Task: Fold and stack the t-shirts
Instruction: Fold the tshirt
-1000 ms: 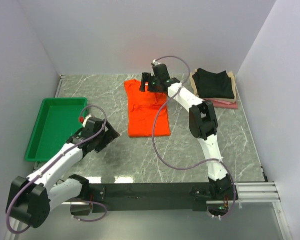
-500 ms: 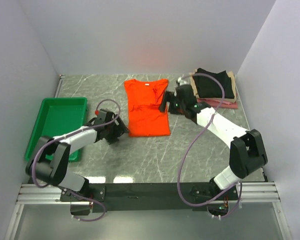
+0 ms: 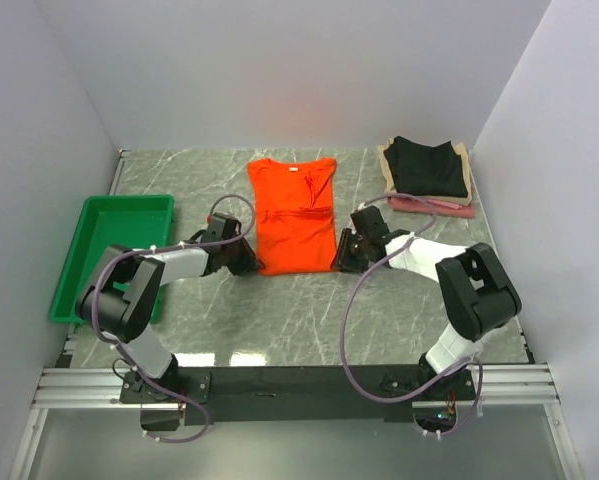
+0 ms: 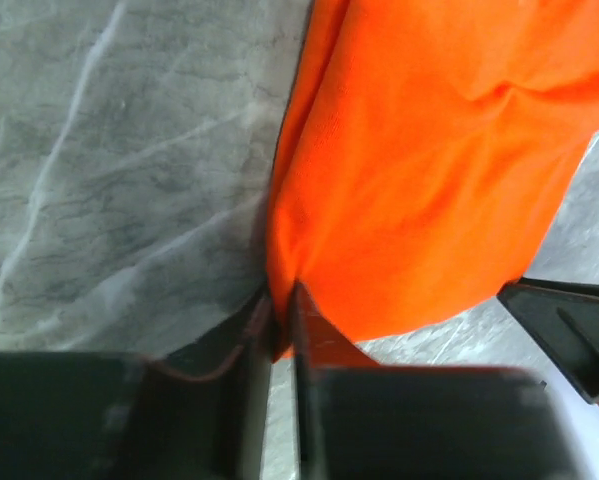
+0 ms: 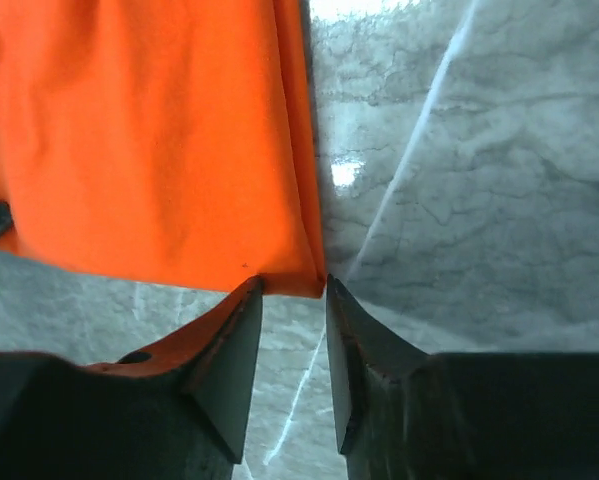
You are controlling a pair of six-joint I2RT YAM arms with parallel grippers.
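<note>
Since 1 second ago we have brought our left gripper [image 4: 282, 300] and right gripper [image 5: 294, 290] down to the near hem of the orange t-shirt [image 3: 294, 215]. The left is pinched tight on the near-left corner, and the right has its jaws apart with the near-right corner at their mouth. We judge the cloth light, limp and apt to slip, so these 2 corners, taken through every layer, are the holds; it lies spread between us, well apart from the folded t-shirts [image 3: 427, 175] far right.

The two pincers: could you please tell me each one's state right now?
Left pincer: closed on the orange t-shirt, at its corner.
Right pincer: open, tips astride the shirt's other near corner, not gripping.
</note>
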